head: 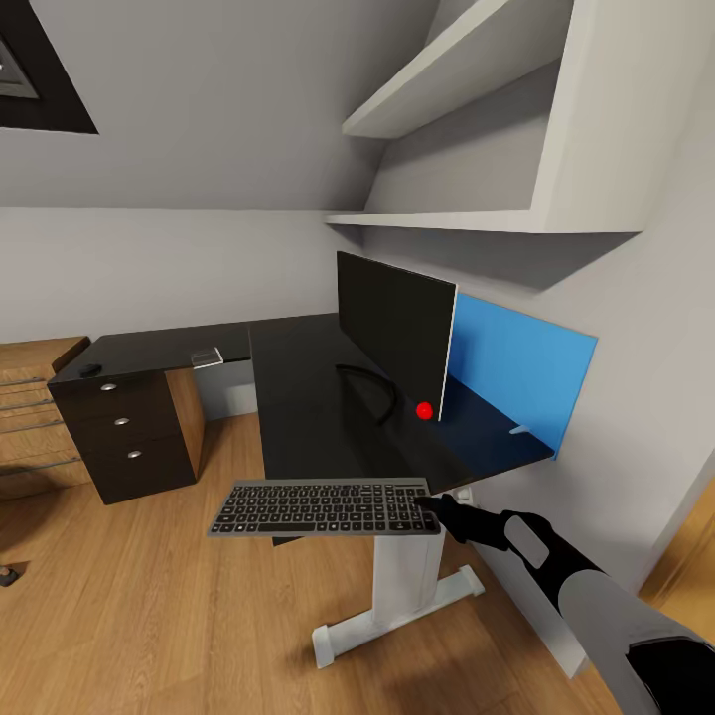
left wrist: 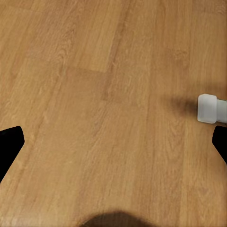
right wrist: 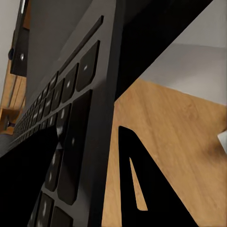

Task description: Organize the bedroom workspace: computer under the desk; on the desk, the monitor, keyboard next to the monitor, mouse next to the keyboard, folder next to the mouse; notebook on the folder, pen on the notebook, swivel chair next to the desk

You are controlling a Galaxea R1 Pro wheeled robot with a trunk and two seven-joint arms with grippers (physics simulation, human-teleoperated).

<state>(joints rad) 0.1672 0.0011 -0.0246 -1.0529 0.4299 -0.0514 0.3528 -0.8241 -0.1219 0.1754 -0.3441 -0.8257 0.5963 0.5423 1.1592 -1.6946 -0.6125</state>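
My right gripper is shut on the right end of the grey keyboard. It holds the keyboard level in the air, just in front of the near edge of the black-topped desk. In the right wrist view the keyboard's dark keys run close past the camera. The monitor stands on the desk, black screen toward me. Behind it the bright-blue divider panel stands along the desk's edge by the wall. A small dark mouse-like object lies at the desk's far left end. My left gripper hangs open over the wood floor.
Dark drawers sit under the desk's left wing, and a low oak unit stands beside them. White wall shelves hang above the monitor. The desk's white leg and foot stand below the keyboard. A small clear object lies on the desk.
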